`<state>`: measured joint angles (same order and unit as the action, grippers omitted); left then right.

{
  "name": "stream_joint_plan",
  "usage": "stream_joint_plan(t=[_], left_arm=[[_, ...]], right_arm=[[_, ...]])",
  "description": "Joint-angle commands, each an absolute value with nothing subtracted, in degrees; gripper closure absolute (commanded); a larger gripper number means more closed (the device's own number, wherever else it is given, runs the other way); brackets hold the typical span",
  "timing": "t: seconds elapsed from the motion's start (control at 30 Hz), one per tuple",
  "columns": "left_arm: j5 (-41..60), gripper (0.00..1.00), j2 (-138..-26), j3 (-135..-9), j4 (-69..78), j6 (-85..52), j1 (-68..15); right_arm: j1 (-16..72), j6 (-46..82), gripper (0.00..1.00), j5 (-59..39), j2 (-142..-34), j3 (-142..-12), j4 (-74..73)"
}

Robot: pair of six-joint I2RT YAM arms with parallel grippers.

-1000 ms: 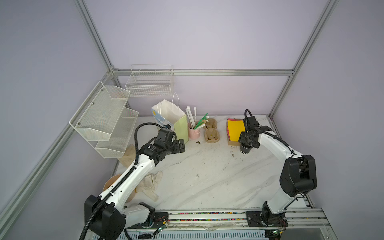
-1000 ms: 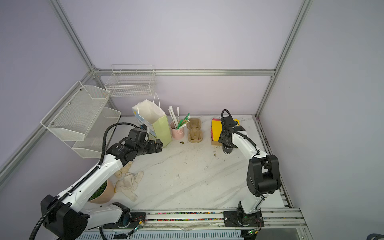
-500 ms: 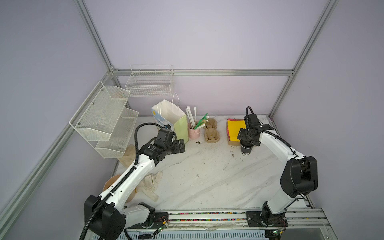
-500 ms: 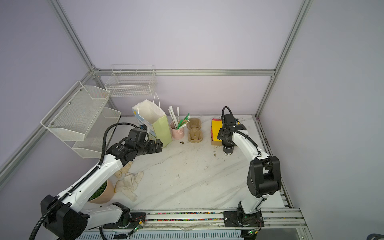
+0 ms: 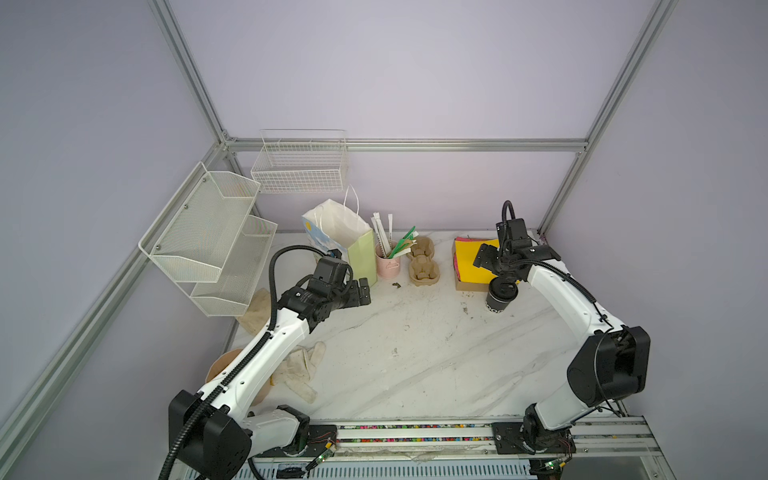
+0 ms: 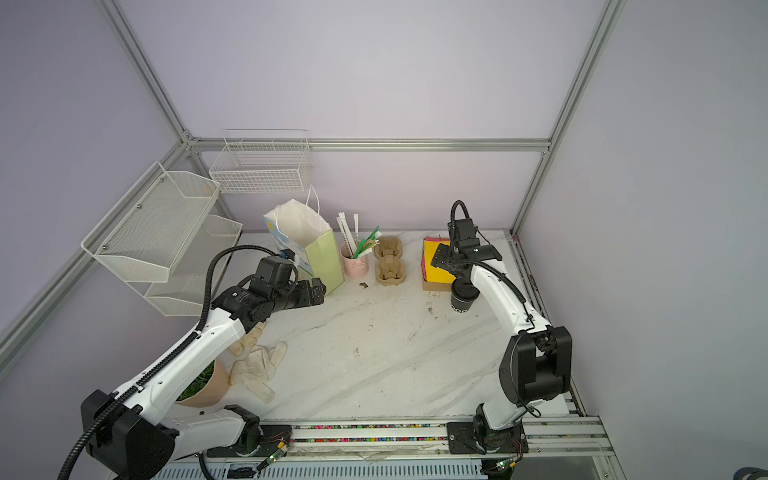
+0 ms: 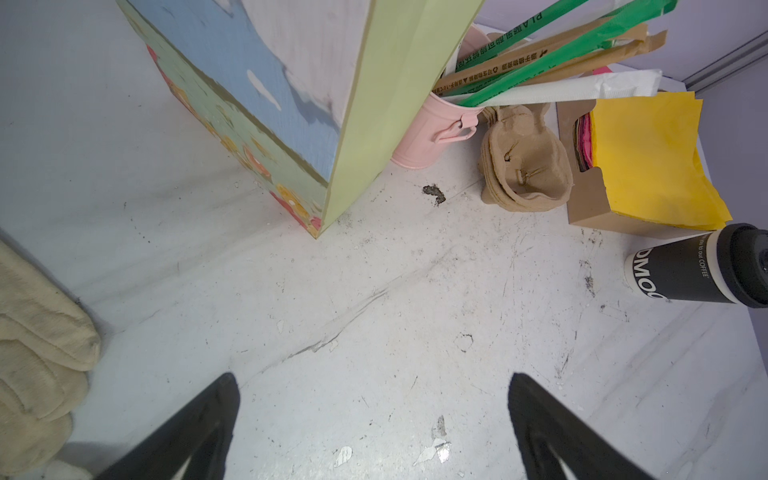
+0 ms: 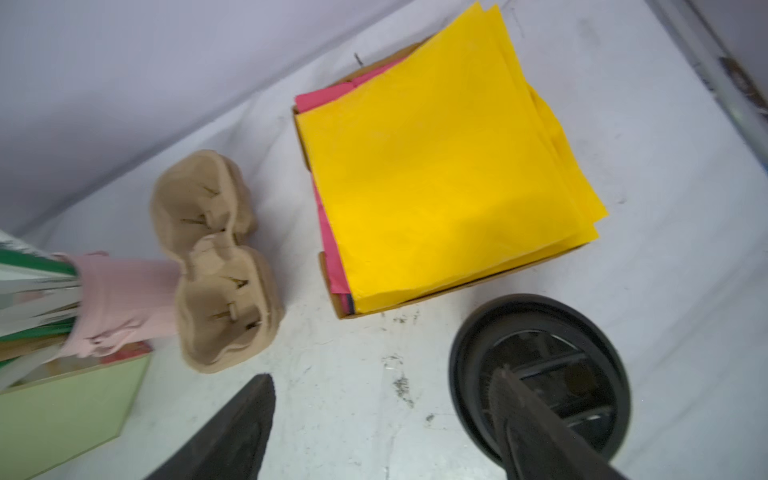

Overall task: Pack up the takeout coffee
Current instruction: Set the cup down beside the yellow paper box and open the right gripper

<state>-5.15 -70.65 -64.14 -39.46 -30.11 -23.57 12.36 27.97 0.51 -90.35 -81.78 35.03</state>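
Observation:
The takeout coffee (image 5: pixel 500 298) (image 6: pixel 463 298) is a small black cup with white lettering and its black lid on. It stands upright on the marble table in front of the napkin box. My right gripper (image 5: pixel 497 277) (image 8: pixel 381 374) hovers just above it, open and holding nothing. In the right wrist view one finger (image 8: pixel 536 424) lies over the lid (image 8: pixel 490 353) and the other hangs over bare table. My left gripper (image 5: pixel 365 291) (image 7: pixel 372 376) is open and empty, held well above the table beside the paper bag (image 5: pixel 349 241) (image 7: pixel 316 83). The cup (image 7: pixel 690 270) shows far off in the left wrist view.
The open paper bag stands at the back, with a pink cup of straws (image 5: pixel 388 266) and a pulp cup carrier (image 5: pixel 422 266) to its right. A box of yellow napkins (image 5: pixel 473 259) sits behind the coffee. Cloth gloves (image 5: pixel 299 365) and a pot (image 5: pixel 220 370) lie front left; wire racks (image 5: pixel 208 237) hang left.
My right gripper has risen off the cup and drawn back a little, leaving the lidded cup standing. The left arm has not moved.

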Motion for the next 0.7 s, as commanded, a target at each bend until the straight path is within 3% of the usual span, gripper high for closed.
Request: stream_joint_plan(t=[0.0,0.23,0.67], left_arm=[[-5.4,0.00,-67.1,-61.9,-36.5,-28.4,-23.0],[-6.0,0.00,-62.6,-59.0,-32.4,-28.7,-23.0],[-6.1,0.00,-54.7,-54.1,-25.5,-28.5,-23.0]], right_arm=[[12.2,29.8,0.20,-12.4,-90.1,-78.6,26.7],[14.7,32.6,0.30,-18.4,-94.7,-74.9,13.0],[20.6,30.6,0.38,-9.1,-111.0,-81.3,9.4]])
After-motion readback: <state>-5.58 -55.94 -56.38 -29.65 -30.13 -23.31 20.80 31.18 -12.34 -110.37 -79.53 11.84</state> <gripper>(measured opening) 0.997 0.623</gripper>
